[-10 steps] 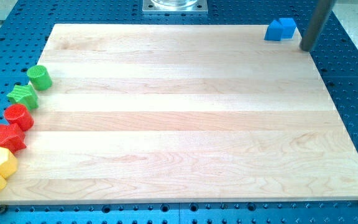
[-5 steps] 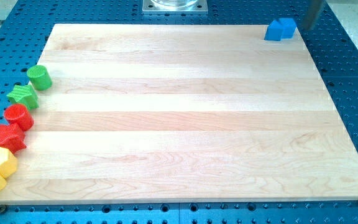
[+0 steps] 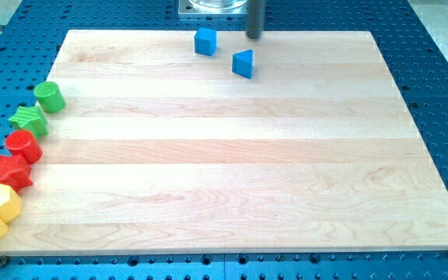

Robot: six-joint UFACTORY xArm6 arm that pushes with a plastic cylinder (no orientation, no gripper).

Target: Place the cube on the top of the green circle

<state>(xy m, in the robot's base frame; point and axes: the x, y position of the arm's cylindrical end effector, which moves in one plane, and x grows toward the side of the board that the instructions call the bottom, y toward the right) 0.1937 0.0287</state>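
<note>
Blue cube (image 3: 204,40) sits at the tabletop's (image 3: 232,171) twelve o'clock edge, my tip (image 3: 253,36) at its three o'clock, touching nothing. No gripper, nothing held. An off-centre shove could spin it wide of the green circle (image 3: 50,96), far off at nine o'clock.

Bright, even overhead light washes the pale counter (image 3: 232,163) with soft glare, shadows stay faint and short, and focus is sharp throughout without edge distortion.
</note>
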